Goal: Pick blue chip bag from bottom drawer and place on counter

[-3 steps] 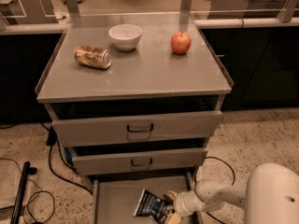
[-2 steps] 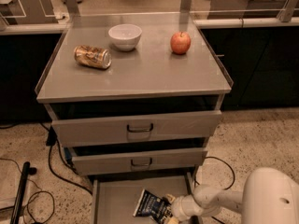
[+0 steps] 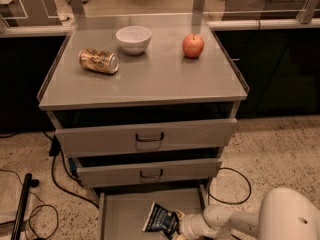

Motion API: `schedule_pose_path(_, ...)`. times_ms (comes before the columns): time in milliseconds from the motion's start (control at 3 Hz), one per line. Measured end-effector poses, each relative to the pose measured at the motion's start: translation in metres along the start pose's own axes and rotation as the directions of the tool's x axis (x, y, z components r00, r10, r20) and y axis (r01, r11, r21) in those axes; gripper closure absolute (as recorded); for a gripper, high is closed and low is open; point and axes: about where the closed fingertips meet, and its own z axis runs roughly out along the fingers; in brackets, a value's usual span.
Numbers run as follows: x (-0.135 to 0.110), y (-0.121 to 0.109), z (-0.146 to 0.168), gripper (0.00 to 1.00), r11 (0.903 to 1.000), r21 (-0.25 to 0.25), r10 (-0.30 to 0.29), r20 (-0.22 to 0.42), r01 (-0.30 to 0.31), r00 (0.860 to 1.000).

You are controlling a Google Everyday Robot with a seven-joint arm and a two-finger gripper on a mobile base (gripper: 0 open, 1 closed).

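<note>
The gripper point(image 3: 176, 229) is at the bottom edge of the camera view, low inside the wide, shallow grey metal bottom drawer point(image 3: 120, 214), at the end of the white arm point(image 3: 225, 220) that reaches in from the right. It is at the right edge of the small, crinkled dark-blue foil chip bag point(image 3: 159, 217). It is open; whether it touches the bag cannot be determined from this view.

Change over the last second: the gripper has shifted leftward and slightly lower. The arm now sits lower in the view. The bag has not moved; it lies flat on the drawer floor, right of centre.

Meaning for the task: judged from this, the approach phase is ending and the grasp is the step in hand. The lift and transfer are not yet done.

Above the open bottom drawer, the two grey drawers with dark handles point(image 3: 145, 136) project forward; the lift path will need to clear their fronts.

The flat grey counter point(image 3: 150, 81) holds a gold soda can point(image 3: 98, 61) lying on its side at left, a white bowl point(image 3: 133, 38) at the rear and a red apple point(image 3: 193, 45) at right. The front half of the counter carries nothing and is the likely placement zone.
</note>
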Motion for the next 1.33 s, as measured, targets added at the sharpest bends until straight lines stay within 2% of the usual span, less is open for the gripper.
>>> schedule_pose_path(333,0.0159,-0.0181,0.0193,0.00,0.9975,0.067,0.021,0.005,-0.021,1.000)
schedule_pose_path(667,0.0173,-0.0197,0.0205,0.00,0.9972,0.071,0.022,0.005,-0.023,1.000)
schedule_pose_path(1000,0.0173,-0.0197,0.0205,0.18,0.9972,0.071,0.022,0.005,-0.023,1.000)
schedule_pose_path(1333,0.0172,-0.0196,0.0205,0.42,0.9972,0.071,0.022,0.005,-0.023,1.000)
